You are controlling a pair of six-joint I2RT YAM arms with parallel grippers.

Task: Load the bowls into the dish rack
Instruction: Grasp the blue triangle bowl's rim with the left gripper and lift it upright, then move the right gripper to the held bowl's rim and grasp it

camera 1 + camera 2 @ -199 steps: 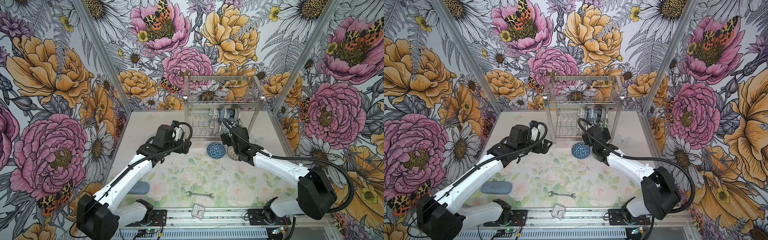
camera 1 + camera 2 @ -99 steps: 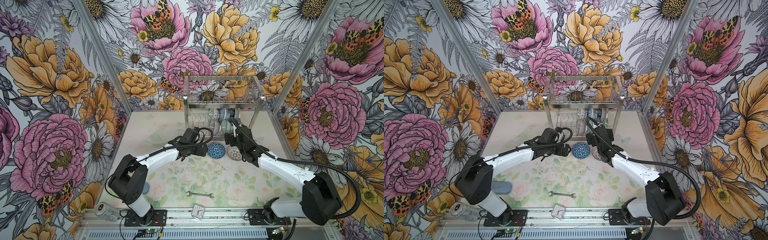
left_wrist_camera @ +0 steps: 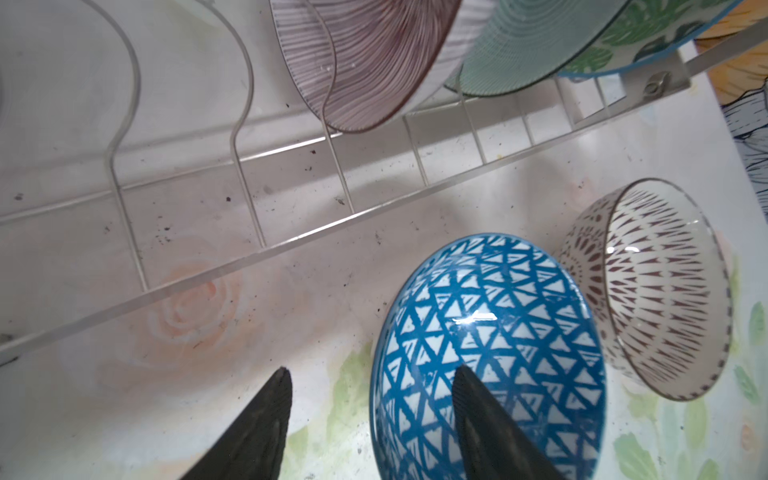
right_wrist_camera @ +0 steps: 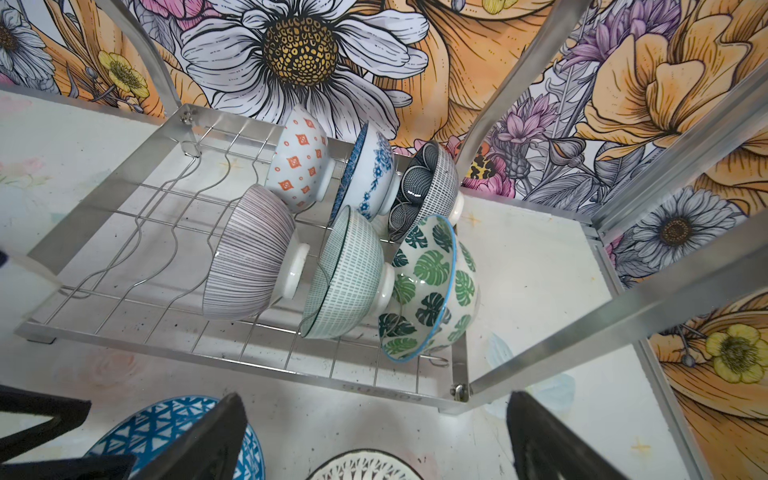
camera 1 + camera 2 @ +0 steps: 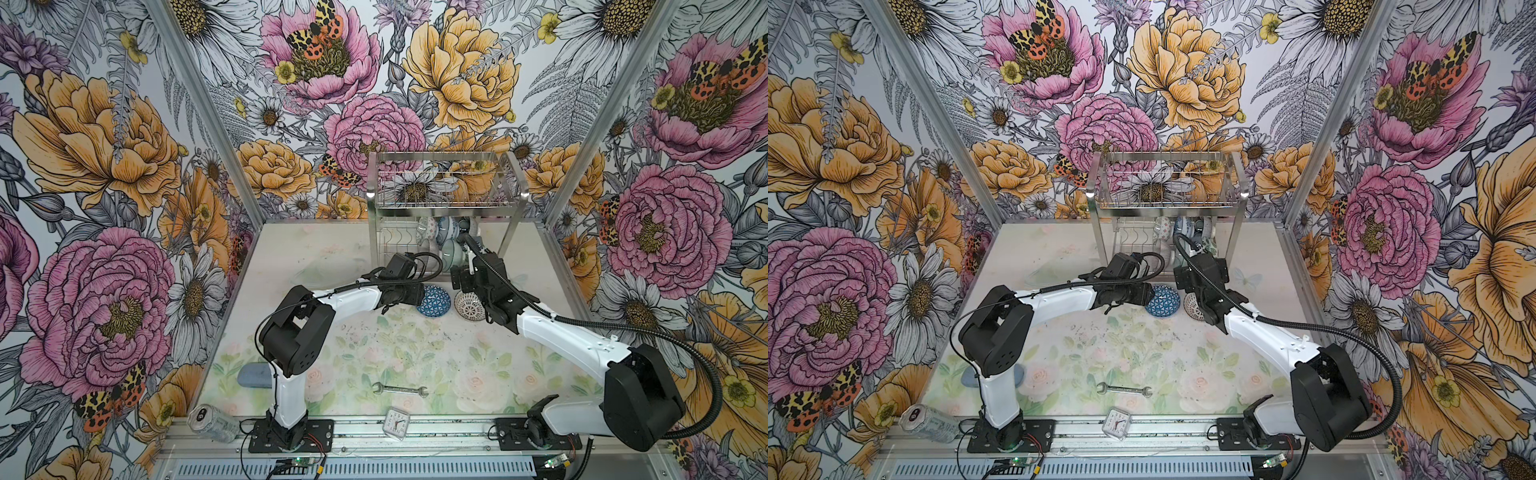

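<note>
A blue triangle-patterned bowl (image 3: 490,353) stands upright on the bench (image 5: 374,353), just in front of the dish rack (image 4: 249,365) and not yet loaded. The left pincer (image 3: 370,370), which a second ago was a short way to the left of this bowl, has moved in to it. It now straddles the rim, with one finger inside the bowl and the other outside on the bench side. Its jaws have narrowed from fully spread to about half-way, but a gap still shows around the bowl wall, so it is closing and does not look clamped yet. Touching or almost touching the blue bowl is a brown-dashed white bowl (image 3: 648,286), also upright and also waiting. The right pincer (image 4: 376,397) stays about where it was, hanging above that bowl with its jaws spread wide and empty. Six bowls (image 4: 349,270) already stand on edge in the wavy slots of the rack's lower tier, crowded toward one end, and the slots beside them are free. This looks like the start of the seventh pick, with two bowls left to load. Further forward on the bench lie a wrench (image 5: 401,389) and a small clock (image 5: 397,424), both untouched.
</note>
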